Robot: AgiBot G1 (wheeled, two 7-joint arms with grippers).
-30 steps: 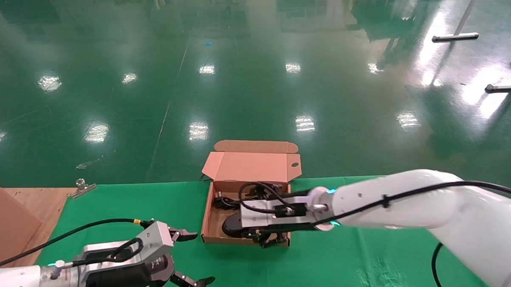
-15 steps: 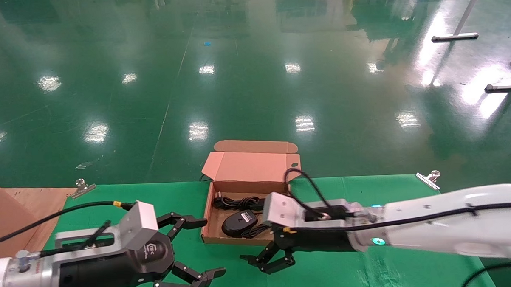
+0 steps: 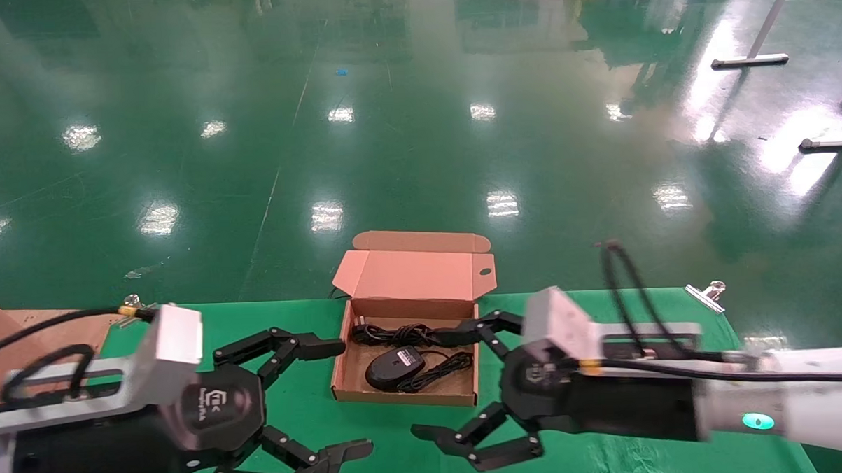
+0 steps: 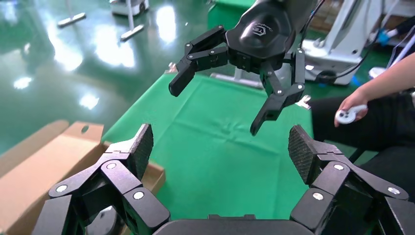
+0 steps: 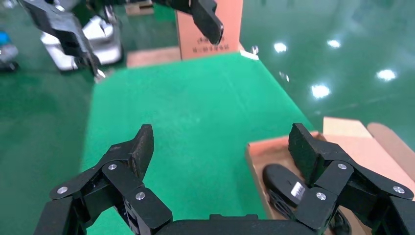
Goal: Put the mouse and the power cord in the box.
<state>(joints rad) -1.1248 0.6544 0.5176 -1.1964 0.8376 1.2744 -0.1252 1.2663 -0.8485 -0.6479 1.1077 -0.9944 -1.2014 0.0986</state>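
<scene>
I have both loads sitting in the box now: the mouse lies label-up on the cardboard floor toward the near left, its thin cable bunched just beside it at 3 o'clock, and the power cord stretches along the far wall, at 12 o'clock from the mouse. Neither piece hangs over the rim that I can see, so I judge the placing part finished; the lid stands open at the back, leaning away from me, which leaves the opening clear from above. My right gripper hangs just outside the box at its 3 to 4 o'clock, fingers spread wide and holding nothing, one fingertip reaching over the right wall near the cord's end. My left gripper mirrors it at the box's 8 to 9 o'clock, also spread wide and empty, above the green cloth. With the two facing each other across the box, they flank it without touching it, as far as I can tell. A metal clip pins the cloth at the far right edge, well apart from everything.
</scene>
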